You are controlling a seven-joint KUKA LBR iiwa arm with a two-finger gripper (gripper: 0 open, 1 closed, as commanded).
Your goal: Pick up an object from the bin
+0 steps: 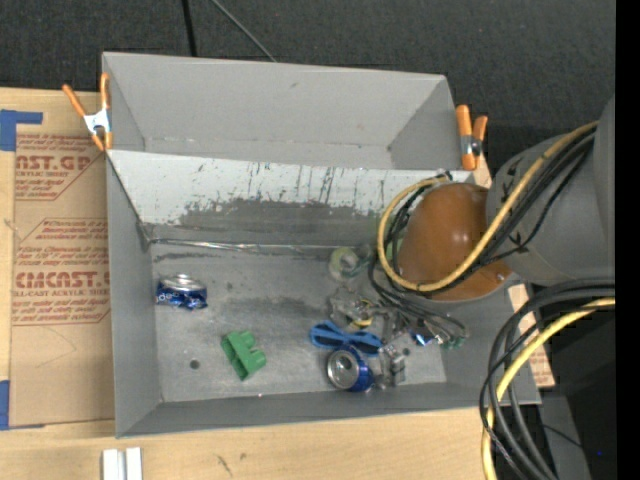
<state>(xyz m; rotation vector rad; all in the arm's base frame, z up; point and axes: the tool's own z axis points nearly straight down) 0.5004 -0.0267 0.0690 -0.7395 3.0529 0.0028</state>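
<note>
Arm point(570, 203) from right, orange-covered wrist point(452, 236), hand point(400, 334) low

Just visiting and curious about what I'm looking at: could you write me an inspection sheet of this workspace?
Surface: grey metal bin, floor scuffed.
Job's things: blue can, silver end showing, and blue bow-shaped piece, nearest the gripper.
Clutter: crushed blue can at left; green block; pale ring.
Grippers: gripper low among the right-hand heap.
Cables: yellow and black cables loop round the orange wrist cover.
Surroundings: dark floor behind the bin.
</note>
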